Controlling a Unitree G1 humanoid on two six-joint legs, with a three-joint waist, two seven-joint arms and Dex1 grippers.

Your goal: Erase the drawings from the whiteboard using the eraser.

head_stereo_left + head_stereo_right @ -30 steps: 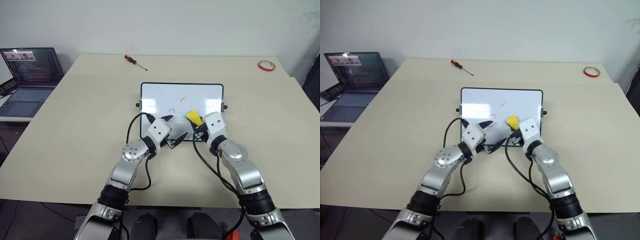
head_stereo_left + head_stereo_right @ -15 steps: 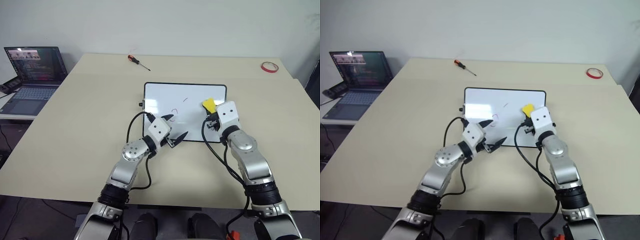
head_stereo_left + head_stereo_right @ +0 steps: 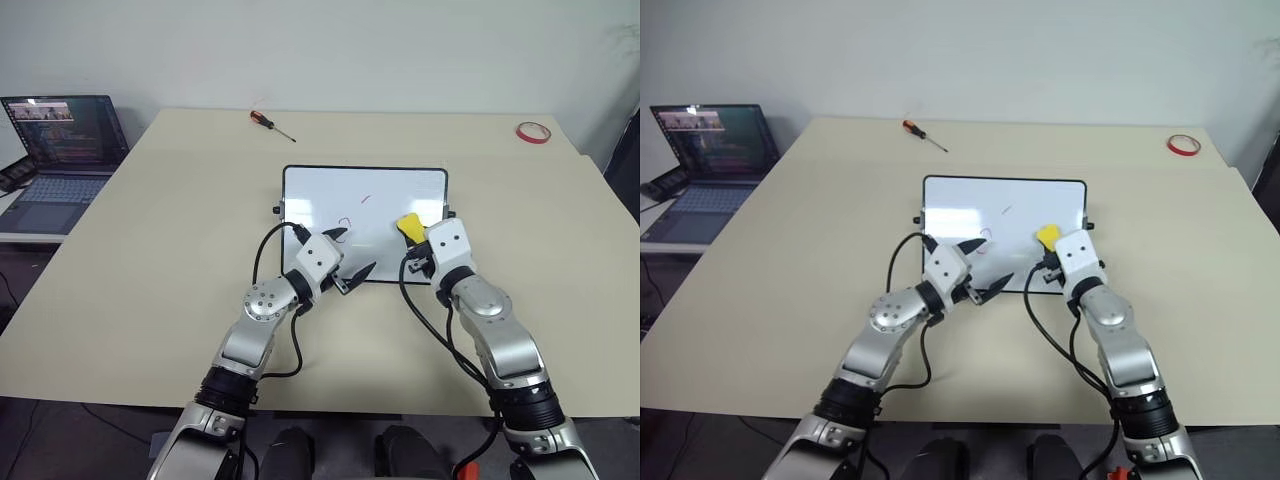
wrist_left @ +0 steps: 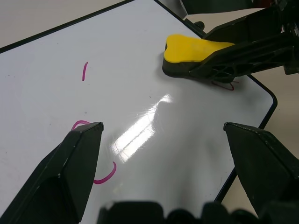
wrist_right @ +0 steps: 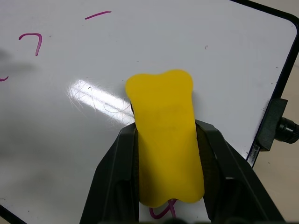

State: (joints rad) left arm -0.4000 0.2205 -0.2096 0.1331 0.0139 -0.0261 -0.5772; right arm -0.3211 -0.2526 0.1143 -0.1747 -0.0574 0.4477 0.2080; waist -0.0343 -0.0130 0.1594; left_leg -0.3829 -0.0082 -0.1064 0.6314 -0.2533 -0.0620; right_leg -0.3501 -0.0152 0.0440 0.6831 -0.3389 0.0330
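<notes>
Glossy whiteboard (image 3: 330, 200), waisted yellow eraser (image 5: 166, 135)

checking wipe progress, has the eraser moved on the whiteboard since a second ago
Yes. The eraser has shifted toward the right edge of the whiteboard, away from the red marks.

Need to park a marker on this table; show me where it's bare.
Bare patches on the table: between whiteboard and laptop; between whiteboard and red tape ring. Crowded: the board's near edge, with both pincers and the eraser.

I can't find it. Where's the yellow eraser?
The right pincer holds the eraser on the whiteboard's right side, near its edge.
</notes>
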